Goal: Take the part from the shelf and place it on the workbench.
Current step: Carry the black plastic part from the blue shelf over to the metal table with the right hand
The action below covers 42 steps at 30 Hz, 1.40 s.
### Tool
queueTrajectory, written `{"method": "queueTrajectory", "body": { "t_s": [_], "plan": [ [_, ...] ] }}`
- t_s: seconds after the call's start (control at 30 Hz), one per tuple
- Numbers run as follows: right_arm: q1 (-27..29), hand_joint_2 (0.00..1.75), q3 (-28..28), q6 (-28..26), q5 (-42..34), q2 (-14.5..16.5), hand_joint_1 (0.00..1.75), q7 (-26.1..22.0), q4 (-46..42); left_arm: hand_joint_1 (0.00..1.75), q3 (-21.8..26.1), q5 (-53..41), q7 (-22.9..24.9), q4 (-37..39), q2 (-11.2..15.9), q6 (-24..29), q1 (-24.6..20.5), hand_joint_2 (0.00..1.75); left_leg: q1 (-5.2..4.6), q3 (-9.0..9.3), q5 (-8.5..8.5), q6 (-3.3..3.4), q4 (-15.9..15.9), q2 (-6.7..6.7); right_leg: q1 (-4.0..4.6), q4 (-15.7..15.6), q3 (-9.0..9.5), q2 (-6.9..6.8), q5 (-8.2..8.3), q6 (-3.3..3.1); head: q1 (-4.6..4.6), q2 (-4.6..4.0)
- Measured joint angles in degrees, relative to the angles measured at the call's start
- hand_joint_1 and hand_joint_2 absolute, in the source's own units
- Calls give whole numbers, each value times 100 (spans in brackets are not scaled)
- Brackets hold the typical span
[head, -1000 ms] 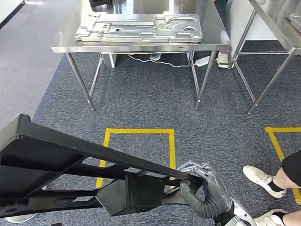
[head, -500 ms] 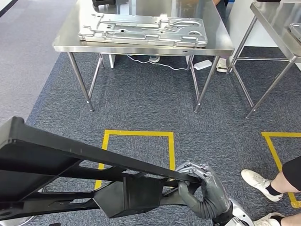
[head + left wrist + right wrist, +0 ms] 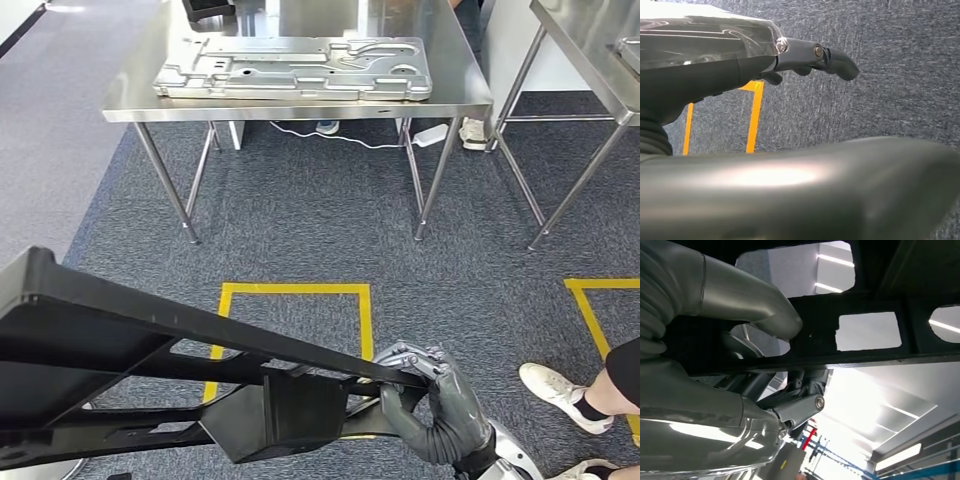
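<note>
Black and long, the part (image 3: 173, 370) crosses the lower left of the head view at a slant, its high end at the left edge and its low end near the bottom centre. It is a flat frame with openings and a box-like block near the middle, and it is carried in the air above the carpet (image 3: 317, 220). The right hand (image 3: 430, 400) grips the low end: the fingers (image 3: 411, 358) lie over the upper edge and the thumb presses from below. In the right wrist view the same hand (image 3: 734, 365) is closed around a black bar of the part (image 3: 874, 295), with ceiling lights seen through the openings. The left hand (image 3: 817, 55) is seen in the left wrist view with fingers stretched out over the carpet; a wide blurred grey surface lies just beside it, and I cannot tell if this hand holds anything. Ahead stands a steel table with a shiny tabletop (image 3: 453, 90), and a big pressed metal panel (image 3: 294, 68) lies flat on it. On the carpet between the robot and the table there is a square of yellow tape (image 3: 294, 290). At the right a person's white shoe (image 3: 562, 385) stands on the carpet.
</note>
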Motion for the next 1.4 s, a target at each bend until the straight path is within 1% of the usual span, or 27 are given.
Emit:
{"method": "queueTrajectory", "body": {
  "t_s": [0.03, 0.07, 0.13, 0.17, 0.2, 0.3, 0.37, 0.4, 0.47, 0.5, 0.53, 0.57, 0.63, 0.67, 0.7, 0.77, 0.87, 0.9, 0.97, 1.0, 1.03, 1.07, 1.1, 1.17, 1.23, 1.33, 1.4],
  "plan": [
    [3, 175, 0, 4, -10, 2, 175, 1, 2, 0, 1, 0, 0, 0, 2, 0, 7, 175, 1, -75, 98, -2, 42, 0, -1, 0, 38, 8, -30, 7, -1, 0],
    [6, 175, 0, 6, -20, 5, 175, 2, 2, 0, 1, 0, 0, 0, 3, 0, 10, 175, 2, -37, 308, 4, -147, 0, -3, 0, 90, 16, -64, 18, -1, 0],
    [7, 175, 0, 7, -35, 10, 175, 5, 3, 0, 1, 0, 0, 0, 6, 0, 11, 175, -6, 213, 768, 34, -836, -2, 1, -1, 204, 24, -144, 56, -2, 0],
    [6, 175, -1, 7, -41, 12, 175, 8, 3, 0, 1, 0, 0, 0, 7, 0, 9, 175, -15, 336, 872, 55, -1127, -4, 8, 2, 238, 31, -180, 85, -3, 0],
    [5, 175, -3, 7, -45, 14, 175, 13, 3, 0, 1, 1, 0, 0, 7, 0, 6, 175, -26, 404, 889, 76, -1285, -6, 16, -1, 255, 35, -205, 116, -3, 0],
    [9, 175, -10, 7, -65, 20, 175, 26, 1, 0, 3, 8, -2, 0, 7, 0, 7, 175, -36, 450, 809, 157, -1374, -7, 13, -35, 279, 37, -243, 210, -3, 0],
    [7, 175, -16, 8, -87, 21, 175, 31, -2, 0, 7, 15, -6, 0, 10, 1, 7, 175, -11, 503, 798, 228, -1421, -4, 9, 149, 219, 32, -360, 260, -2, 0],
    [9, 175, -20, 10, -97, 21, 175, 35, -2, 0, 8, 17, -7, 0, 12, 1, 4, 175, 0, 535, 785, 261, -1436, 0, 8, 417, 89, 30, -485, 273, -1, 0],
    [19, 175, -26, 30, -109, 21, 175, 40, 1, 0, 9, 17, -8, 0, 13, 1, 1, 175, -5, 589, 735, 302, -1441, 4, 10, 1177, -345, 30, -760, 285, -1, 0],
    [24, 175, -26, 43, -109, 21, 175, 43, 5, 0, 10, 17, -7, 0, 13, 0, 4, 175, -8, 622, 705, 309, -1441, 4, 10, 1474, -549, 30, -805, 290, -2, 0],
    [27, 175, -25, 56, -105, 21, 175, 44, 9, 0, 11, 17, -6, 0, 14, 0, 8, 175, -10, 662, 671, 307, -1441, 2, 10, 1586, -668, 30, -738, 293, -2, 0],
    [27, 175, -22, 69, -98, 20, 175, 50, 12, 0, 14, 17, -5, 0, 14, 0, 10, 175, -11, 715, 634, 302, -1441, -2, 11, 1472, -682, 30, -552, 294, -2, 0],
    [24, 175, -13, 86, -72, 13, 175, 71, 16, 0, 22, 17, -4, 0, 15, 0, 10, 175, -10, 836, 549, 278, -1443, -11, 18, 811, -474, 26, -57, 268, -2, 0],
    [23, 175, -8, 91, -57, 8, 175, 88, 17, 0, 28, 17, -4, 0, 15, 0, 5, 175, -14, 879, 509, 253, -1441, -15, 33, 493, -357, 23, 98, 244, -3, 0],
    [22, 175, -3, 92, -43, 3, 175, 109, 19, 0, 34, 18, -4, 0, 15, 0, 0, 175, -17, 899, 479, 224, -1444, -16, 49, 283, -277, 19, 154, 214, -5, 0],
    [25, 175, 0, 90, -17, -12, 175, 161, 20, 0, 49, 22, -4, 0, 15, 0, -10, 175, -21, 910, 450, 158, -1472, -13, 80, 155, -232, 24, 98, 159, -8, 0],
    [27, 175, 0, 82, 59, -39, 175, 248, 16, 0, 62, 33, -8, -1, 25, 0, -28, 175, -24, 924, 354, 68, -1387, -6, 24, 51, -129, 22, 65, 74, -13, 0],
    [25, 175, 1, 76, 85, -46, 175, 267, 15, 0, 66, 36, -10, -1, 29, 0, -33, 175, -20, 823, 257, 39, -1169, -6, 2, 22, -79, 12, 50, 47, -18, 0],
    [24, 175, 4, 57, 125, -61, 175, 296, 18, 0, 76, 40, -9, 0, 33, 1, -23, 175, -1, 412, 23, -8, -469, -7, -3, 12, -8, -1, -8, 11, -25, 0],
    [29, 175, 8, 44, 145, -71, 175, 313, 23, 0, 84, 45, -7, 0, 37, 1, -8, 175, 6, 197, -30, -26, -163, -7, -3, 13, 27, 4, -42, 8, -27, 0],
    [37, 175, 10, 28, 161, -80, 175, 326, 28, 0, 92, 54, -5, 0, 39, 2, 7, 175, 10, 50, 18, -38, -15, -6, -3, 13, 72, 11, -79, 11, -26, 0],
    [43, 175, 13, 13, 172, -90, 175, 332, 33, 0, 97, 61, -3, 0, 41, 2, 16, 175, 14, -4, 186, -42, -70, -6, -5, 13, 130, 19, -121, 19, -26, 0],
    [49, 175, 15, 0, 175, -98, 175, 335, 36, 0, 101, 67, -3, 0, 42, 2, 20, 175, 17, 36, 448, -40, -324, -6, -7, 13, 200, 25, -168, 32, -26, 0],
    [47, 175, 16, -15, 175, -109, 175, 336, 38, 0, 101, 70, -5, 0, 42, 3, 21, 175, 9, 223, 862, -15, -911, -11, -5, 11, 322, 33, -263, 81, -27, 0],
    [37, 175, 19, -28, 174, -121, 175, 335, 37, 0, 101, 70, -13, 0, 42, 8, 14, 175, -17, 343, 877, 40, -1209, -13, 5, 5, 354, 44, -320, 150, -28, 0],
    [15, 175, 30, -28, 129, -136, 175, 335, 34, 0, 104, 74, -45, 0, 45, 15, 12, 175, -21, 408, 785, 134, -1322, -16, 2, -45, 386, 41, -372, 248, -28, 0],
    [-12, 175, 40, -14, 73, -144, 175, 335, 35, 0, 108, 79, -66, 0, 50, 17, 5, 175, 9, 492, 768, 194, -1391, -14, -2, 212, 293, 34, -520, 290, -24, 0]
  ]
}}
